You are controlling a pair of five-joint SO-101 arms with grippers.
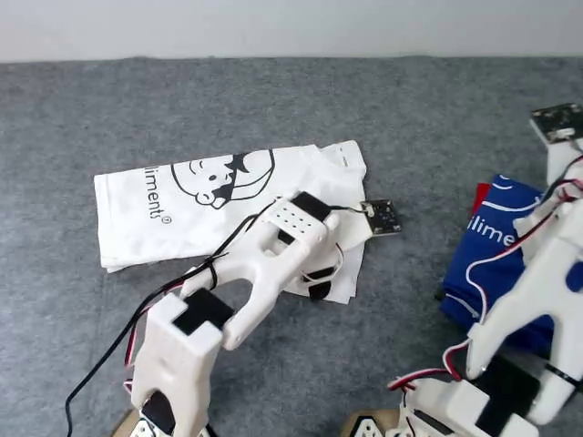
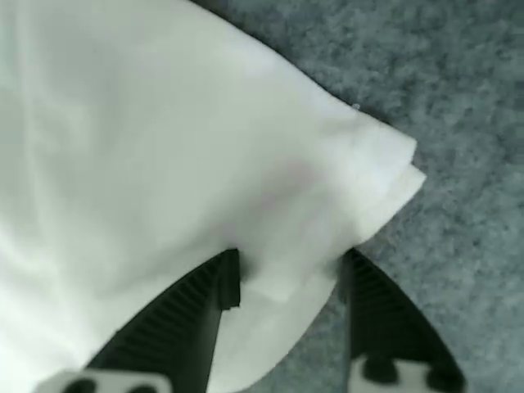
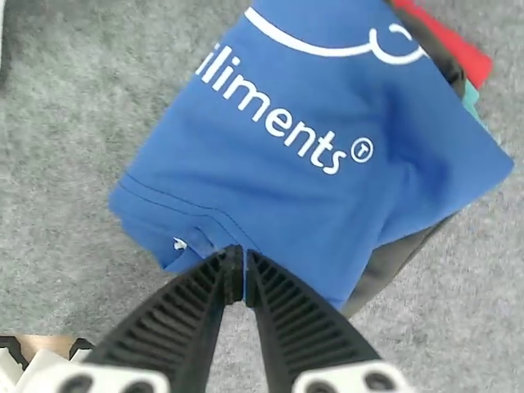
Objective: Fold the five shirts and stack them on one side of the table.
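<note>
The table (image 1: pixel 437 118) is covered in a grey, rough, felt-like cloth, matt and speckled. The white cloth shirt with black print (image 1: pixel 182 214) looks soft, smooth and matt, and its print lies flat. The blue cloth shirt with white lettering (image 3: pixel 311 188) is a fine matt knit with stitched hems. The left end effector (image 2: pixel 291 278) and right end effector (image 3: pixel 245 270) have black, ribbed, matt plastic fingers (image 3: pixel 176 315). The white plastic arm shells (image 1: pixel 282 241) are smooth with a slight sheen.
</note>
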